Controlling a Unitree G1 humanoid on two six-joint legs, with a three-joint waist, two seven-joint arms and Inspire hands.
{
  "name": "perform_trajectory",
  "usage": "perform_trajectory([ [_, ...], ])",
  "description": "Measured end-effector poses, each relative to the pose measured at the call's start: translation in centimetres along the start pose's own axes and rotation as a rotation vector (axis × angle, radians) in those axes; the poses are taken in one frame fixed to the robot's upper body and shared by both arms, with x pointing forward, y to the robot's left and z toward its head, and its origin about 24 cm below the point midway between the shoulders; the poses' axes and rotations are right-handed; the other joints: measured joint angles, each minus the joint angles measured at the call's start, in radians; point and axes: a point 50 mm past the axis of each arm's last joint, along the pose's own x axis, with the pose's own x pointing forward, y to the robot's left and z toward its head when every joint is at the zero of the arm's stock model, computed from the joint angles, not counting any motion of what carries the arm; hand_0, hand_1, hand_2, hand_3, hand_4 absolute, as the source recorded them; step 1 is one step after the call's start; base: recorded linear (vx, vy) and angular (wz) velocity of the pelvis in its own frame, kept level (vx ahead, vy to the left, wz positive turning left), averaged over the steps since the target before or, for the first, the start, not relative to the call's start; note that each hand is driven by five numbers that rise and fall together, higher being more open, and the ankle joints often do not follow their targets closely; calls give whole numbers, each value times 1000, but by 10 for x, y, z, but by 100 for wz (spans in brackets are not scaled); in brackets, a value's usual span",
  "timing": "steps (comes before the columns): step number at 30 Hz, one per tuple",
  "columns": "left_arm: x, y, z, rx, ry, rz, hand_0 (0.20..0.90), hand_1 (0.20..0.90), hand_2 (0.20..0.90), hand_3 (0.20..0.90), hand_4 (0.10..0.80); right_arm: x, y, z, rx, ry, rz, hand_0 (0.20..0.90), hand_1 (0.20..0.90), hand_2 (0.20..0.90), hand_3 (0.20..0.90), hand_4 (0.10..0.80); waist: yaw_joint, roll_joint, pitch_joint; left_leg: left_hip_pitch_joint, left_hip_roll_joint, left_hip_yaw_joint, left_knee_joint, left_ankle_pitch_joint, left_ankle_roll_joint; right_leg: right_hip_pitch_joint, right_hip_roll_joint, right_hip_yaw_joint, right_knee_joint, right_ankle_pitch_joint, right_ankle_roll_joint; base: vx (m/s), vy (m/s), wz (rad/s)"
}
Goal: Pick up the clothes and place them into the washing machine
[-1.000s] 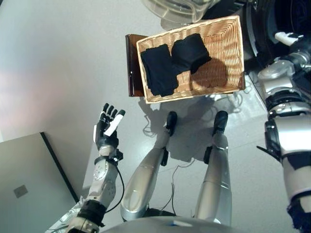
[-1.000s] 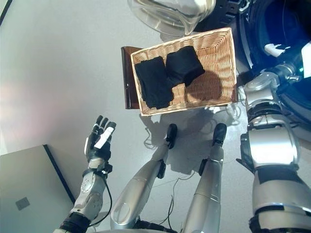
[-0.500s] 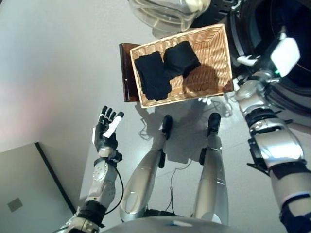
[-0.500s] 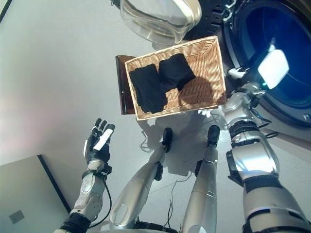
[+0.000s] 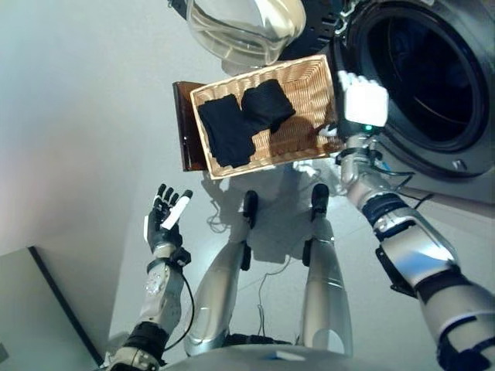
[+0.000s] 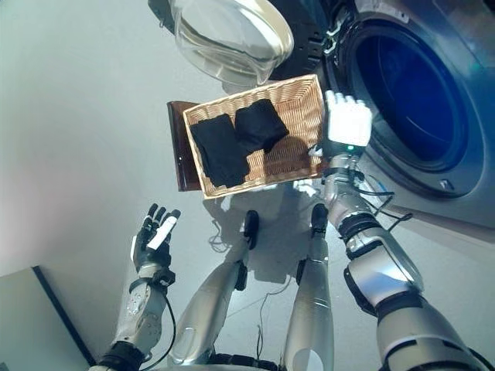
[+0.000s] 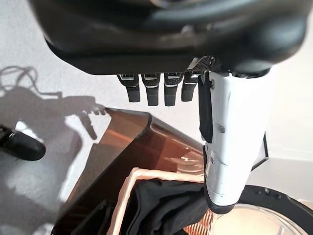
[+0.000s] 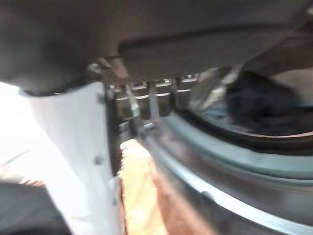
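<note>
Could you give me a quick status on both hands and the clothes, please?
Left hand open, idle over floor. Right hand open, empty, between wicker basket and washing machine opening. Two dark clothes in basket. Door open, path clear.

A basket sits on a stand on the floor, with two folded clothes lying side by side in its left half. The washing machine stands just right of the basket, its open door behind the basket. More cloth lies inside the drum.
</note>
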Motion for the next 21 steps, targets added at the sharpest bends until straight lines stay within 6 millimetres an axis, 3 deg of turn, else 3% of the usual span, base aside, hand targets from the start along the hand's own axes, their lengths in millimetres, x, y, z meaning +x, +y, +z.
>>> perform_trajectory([
  [13, 0, -1, 1, 15, -5, -11, 900, 900, 900, 900, 800, -7, 17, 35, -83, -114, 109, 900, 900, 900, 900, 800, 23, -8, 3, -16, 1, -21, 3, 1, -2, 0, -2, -23, -7, -2, -3, 1, -5, 3],
  [21, 1, -7, 8, -2, -37, -22, 900, 900, 900, 900, 800, 1, 12, 41, -104, -94, 116, 900, 900, 900, 900, 800, 52, -11, 5, -58, 1, -56, 2, 4, -5, -20, -4, -56, -17, 1, -5, -3, 3, 12],
])
